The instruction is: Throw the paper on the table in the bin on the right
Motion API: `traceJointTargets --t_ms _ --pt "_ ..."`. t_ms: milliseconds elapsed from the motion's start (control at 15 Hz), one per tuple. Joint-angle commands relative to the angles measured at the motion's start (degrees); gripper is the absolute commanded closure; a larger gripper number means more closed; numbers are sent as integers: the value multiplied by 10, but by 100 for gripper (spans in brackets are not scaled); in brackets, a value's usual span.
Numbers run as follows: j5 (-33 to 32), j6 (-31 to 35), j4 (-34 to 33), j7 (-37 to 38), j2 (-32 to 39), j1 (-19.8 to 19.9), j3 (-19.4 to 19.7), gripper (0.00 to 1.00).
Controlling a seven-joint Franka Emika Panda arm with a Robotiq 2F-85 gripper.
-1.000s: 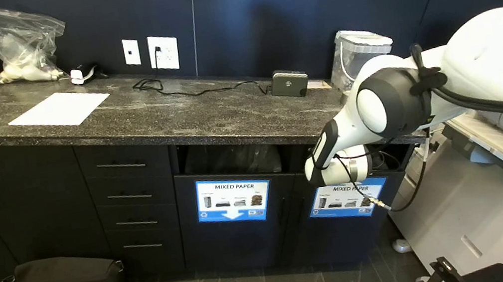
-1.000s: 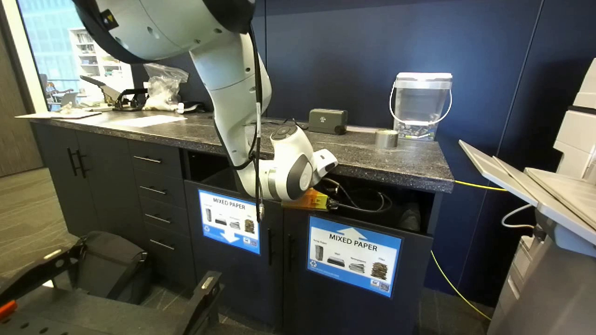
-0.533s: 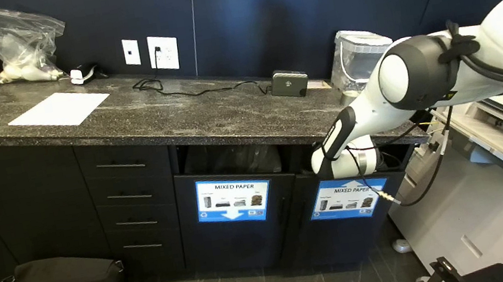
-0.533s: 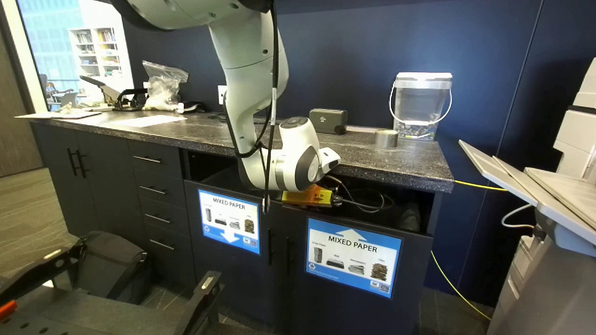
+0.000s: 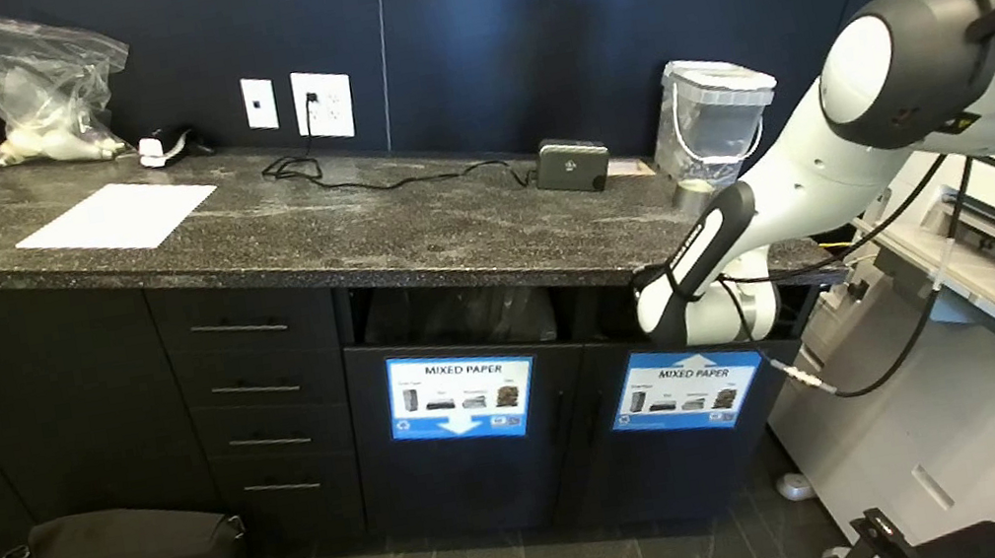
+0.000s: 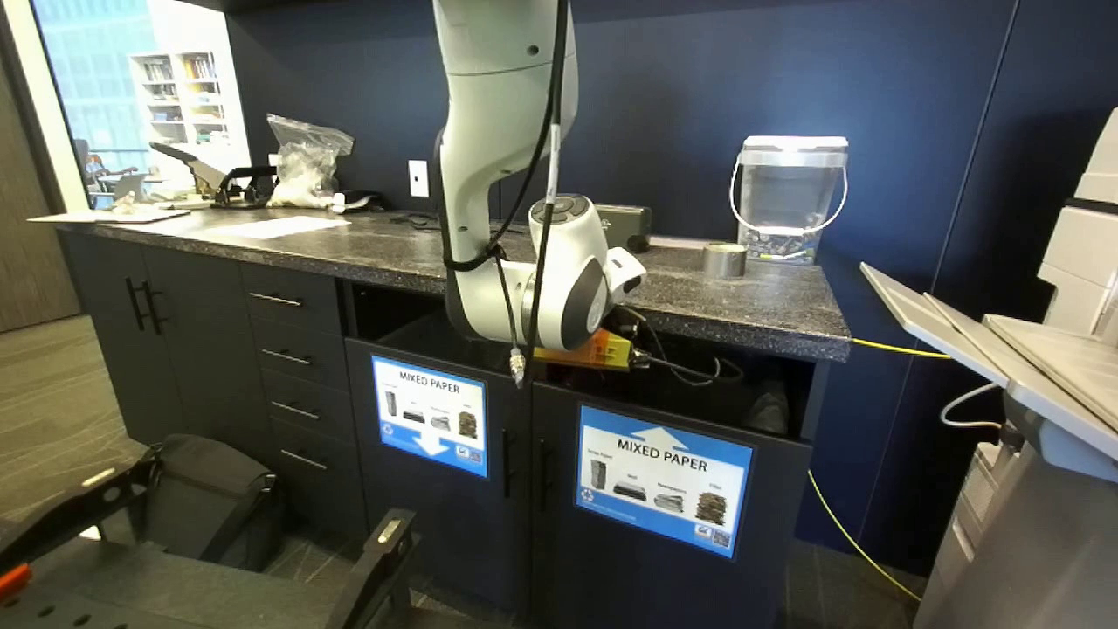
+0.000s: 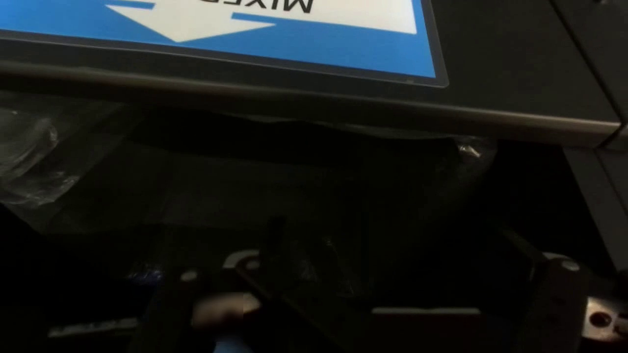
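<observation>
The bin is the right-hand black compartment, with a blue-and-white up-arrow label; its front shows in both exterior views point(image 5: 606, 461) point(image 6: 664, 577). Its front rim point(image 7: 314, 105) crosses the wrist view, with a clear plastic liner hanging inside. My gripper point(image 7: 392, 235) points into the dark bin opening. Its fingers look spread apart, with nothing visible between them, though the picture is very dark. In both exterior views the fingers are hidden behind the bin front and arm. The crumpled paper wad is hidden or out of view. The table point(image 5: 409, 223) is the dark stone counter above.
The counter edge overhangs the bin opening just behind my wrist. A clear bucket point(image 6: 790, 196), a tape roll point(image 6: 725, 260) and a grey box point(image 5: 572, 165) stand on the counter. A flat white sheet point(image 5: 118, 217) lies farther left. A printer point(image 5: 957, 406) stands to the right.
The arm has shifted right in both exterior views, and the wrist has risen slightly over the bin opening. More of the bin label and the bucket now shows.
</observation>
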State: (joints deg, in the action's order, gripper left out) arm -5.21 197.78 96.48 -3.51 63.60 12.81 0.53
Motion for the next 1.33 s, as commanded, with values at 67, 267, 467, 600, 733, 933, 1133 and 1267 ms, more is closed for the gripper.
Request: traceJointTargets --t_ms 67,267,467,600,733,933,1133,1267 --pt "-2 -74 100 4 -114 -4 4 0" --pt "2 -220 112 -3 -170 -23 18 0" --pt "-2 -374 111 13 -226 -71 58 0" --pt "-20 -456 119 31 -266 -105 82 0" --pt "-38 -518 140 45 -316 -130 94 0" --pt "-67 -578 191 58 -397 -151 90 0" --pt "-83 -610 251 55 -475 -152 76 0" --pt "-91 -623 291 55 -525 -149 71 0"
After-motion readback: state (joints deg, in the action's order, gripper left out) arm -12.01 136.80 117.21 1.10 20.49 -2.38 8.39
